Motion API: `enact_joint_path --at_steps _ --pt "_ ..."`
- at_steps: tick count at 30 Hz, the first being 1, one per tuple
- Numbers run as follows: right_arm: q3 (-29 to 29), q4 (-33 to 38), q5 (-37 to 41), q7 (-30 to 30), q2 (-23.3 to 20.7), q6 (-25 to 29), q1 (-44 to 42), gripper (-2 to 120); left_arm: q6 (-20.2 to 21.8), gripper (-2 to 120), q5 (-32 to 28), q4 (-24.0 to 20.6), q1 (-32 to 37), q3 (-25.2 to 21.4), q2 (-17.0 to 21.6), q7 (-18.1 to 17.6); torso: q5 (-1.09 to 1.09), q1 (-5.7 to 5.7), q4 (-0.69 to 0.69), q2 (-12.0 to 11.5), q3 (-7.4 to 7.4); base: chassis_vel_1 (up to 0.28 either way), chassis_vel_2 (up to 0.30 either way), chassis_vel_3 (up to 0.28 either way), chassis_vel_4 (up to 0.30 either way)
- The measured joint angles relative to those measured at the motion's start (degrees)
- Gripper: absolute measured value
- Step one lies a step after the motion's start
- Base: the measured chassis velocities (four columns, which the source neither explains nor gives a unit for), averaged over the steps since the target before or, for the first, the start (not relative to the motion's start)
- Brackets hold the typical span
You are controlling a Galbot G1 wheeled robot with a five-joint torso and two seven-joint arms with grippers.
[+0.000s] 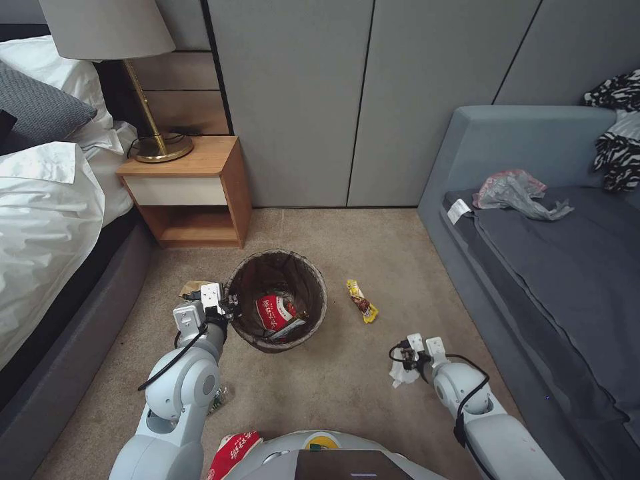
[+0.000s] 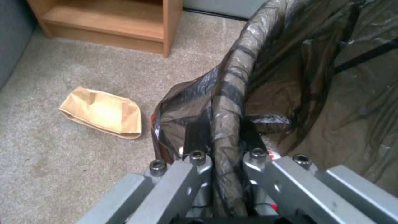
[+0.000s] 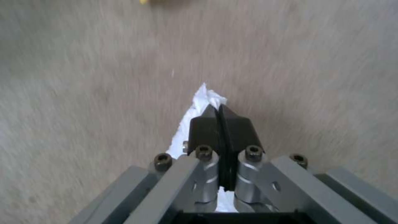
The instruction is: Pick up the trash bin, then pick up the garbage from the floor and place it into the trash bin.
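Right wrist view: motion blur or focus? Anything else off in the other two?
Right wrist view: carpet is streaked as if by motion, while the right gripper and its pinched white tissue stay sharp. Left wrist view: soft overall, with glare on the bag folded over the trash bin rim, which the left gripper clamps. Head view: sharp, evenly lit, wide-angle bowing at wall panels.

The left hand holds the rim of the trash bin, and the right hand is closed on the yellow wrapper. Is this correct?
Not quite. The right hand is closed on white tissue, as the right wrist view shows. The yellow wrapper lies on the carpet beside the trash bin. The left hand does hold the bin's rim.
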Motion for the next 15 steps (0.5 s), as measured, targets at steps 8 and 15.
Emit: enact_joint_path --at_steps 8,15 --pt "3.16 8.27 1.80 0.66 -0.99 0.08 -0.56 0 0.00 2 -0.02 -0.16 0.09 0.01 0.15 0.02 0.00 0.00 0.00 0.00 0.00 0.000 0.000 0.000 0.000" --pt "8.29 18.48 5.71 0.59 -3.23 1.78 -0.19 0 0.00 2 -0.16 -0.10 0.02 0.02 0.40 0.04 0.00 0.00 0.00 0.00 0.00 0.000 0.000 0.000 0.000"
